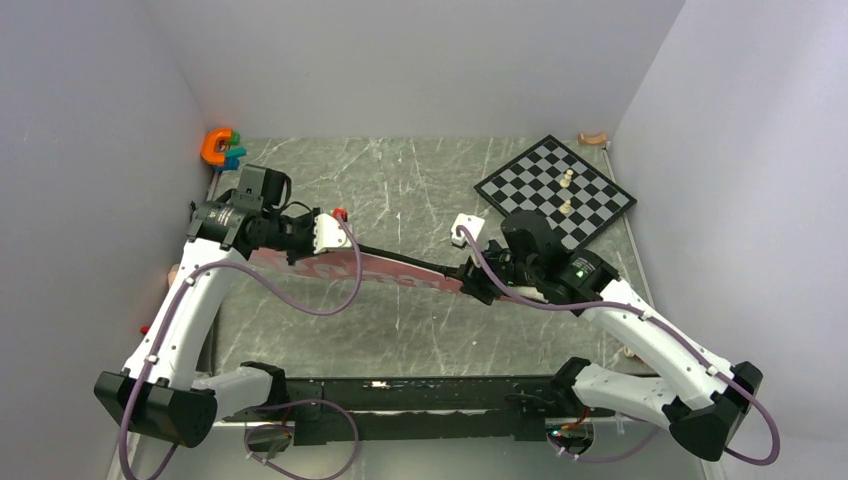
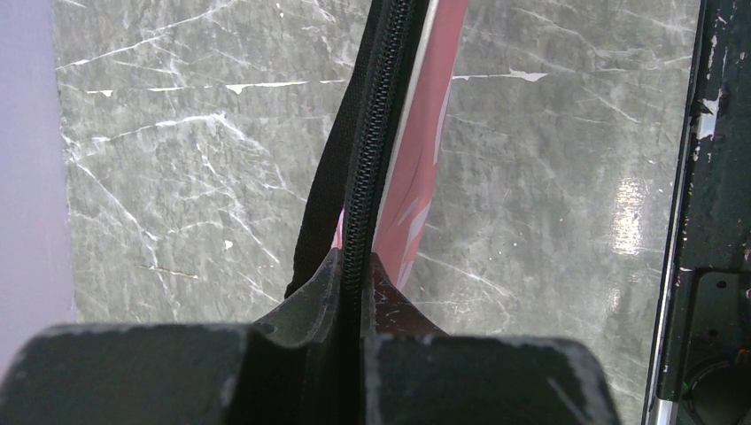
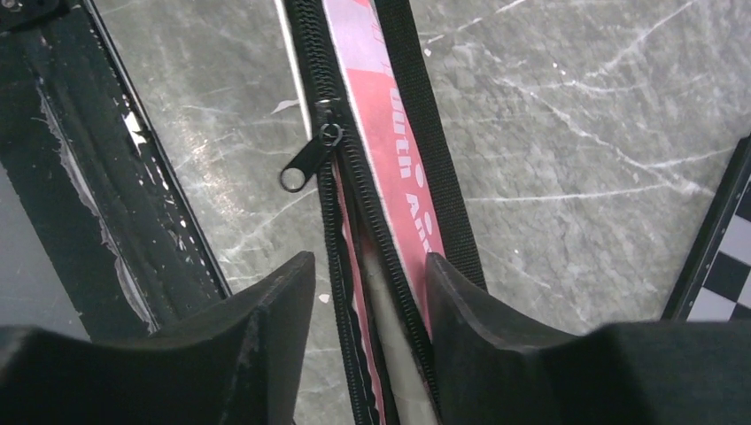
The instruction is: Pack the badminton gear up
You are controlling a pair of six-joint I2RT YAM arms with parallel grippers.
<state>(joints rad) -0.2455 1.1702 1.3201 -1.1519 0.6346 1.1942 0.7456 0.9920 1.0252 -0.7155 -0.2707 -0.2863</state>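
Note:
The pink racket bag (image 1: pixel 400 272) stands on its edge above the table, stretched between both grippers. My left gripper (image 1: pixel 335 236) is shut on the bag's closed zipper edge (image 2: pixel 372 133), with the black strap (image 2: pixel 319 204) hanging beside it. My right gripper (image 3: pixel 367 266) is open and straddles the bag's other end (image 3: pixel 394 150), where the zipper is parted. The zipper pull (image 3: pixel 310 159) sits just ahead of the fingers. A pale racket handle (image 3: pixel 398 354) shows inside the gap. The shuttlecocks and the dark tube are out of view.
The chessboard (image 1: pixel 555 190) with pale pieces lies at the back right, close to my right arm. An orange C-shaped toy (image 1: pixel 215 147) sits in the back left corner. A small white cable clip is fixed to my right gripper. A black rail (image 1: pixel 420 395) runs along the near edge.

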